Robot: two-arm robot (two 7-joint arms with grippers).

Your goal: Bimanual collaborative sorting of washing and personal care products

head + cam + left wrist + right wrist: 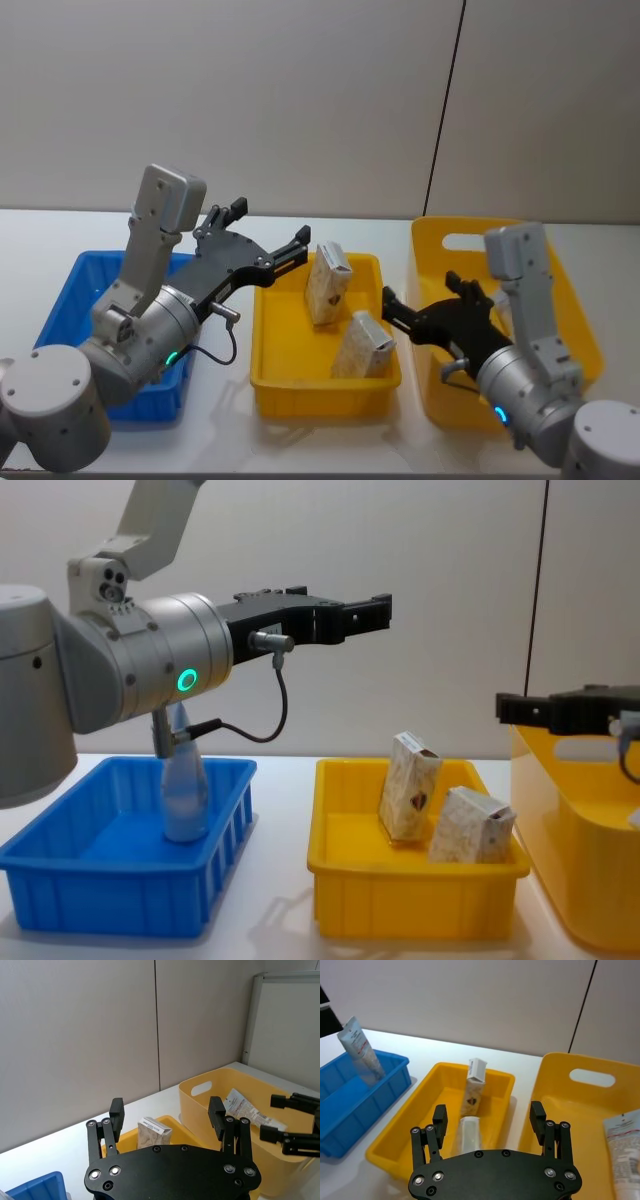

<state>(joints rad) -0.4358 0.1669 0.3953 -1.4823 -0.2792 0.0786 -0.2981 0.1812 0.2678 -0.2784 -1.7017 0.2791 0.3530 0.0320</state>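
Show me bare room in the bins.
Free: left half of the middle yellow tray, beside the two cartons; the blue bin floor around the standing tube; the large yellow bin floor beside the flat tube. Crowded: the tray's right half. Left gripper, right gripper hover above.

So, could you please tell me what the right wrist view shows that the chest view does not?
Right wrist view: a printed tube lying inside the large yellow bin, and reddish print on the pale-blue tube. Chest view: the left gripper, held high above the bins. Both: two beige cartons in the middle yellow bin, the blue bin, and the open right gripper.
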